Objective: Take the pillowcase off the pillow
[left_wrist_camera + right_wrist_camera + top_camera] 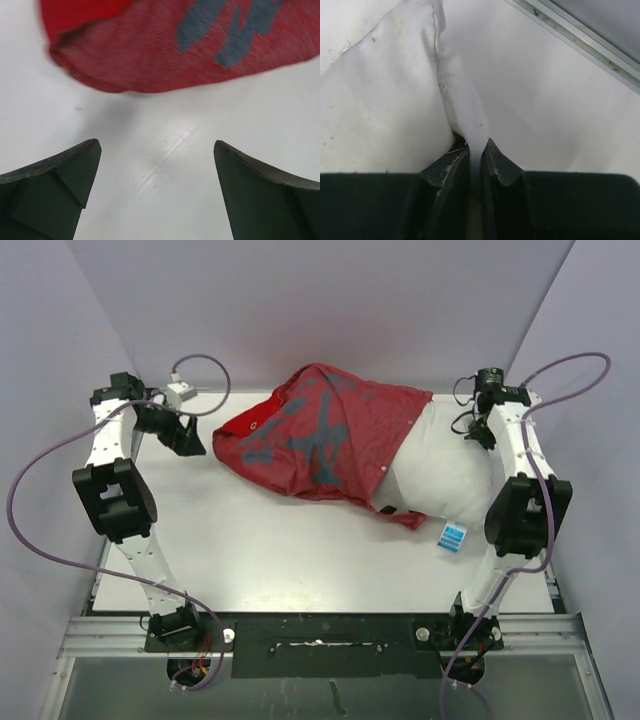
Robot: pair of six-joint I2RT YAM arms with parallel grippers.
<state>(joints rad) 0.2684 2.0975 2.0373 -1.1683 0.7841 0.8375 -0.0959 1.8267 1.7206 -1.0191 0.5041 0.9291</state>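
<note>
The red pillowcase (310, 435), its dull side with dark blotches up, lies crumpled across the back middle of the table and still covers the left part of the white pillow (440, 475). The pillow's right part is bare, with a blue-and-white tag (453, 536) at its near edge. My right gripper (476, 150) is shut on the pillow's seam edge (465, 115) at the far right; it also shows in the top view (478, 425). My left gripper (156, 150) is open and empty, just left of the pillowcase's closed end (165, 55), over bare table.
The white table (300, 560) has a metal rail (580, 42) along its near edge and grey walls behind and at both sides. Purple cables loop from both arms.
</note>
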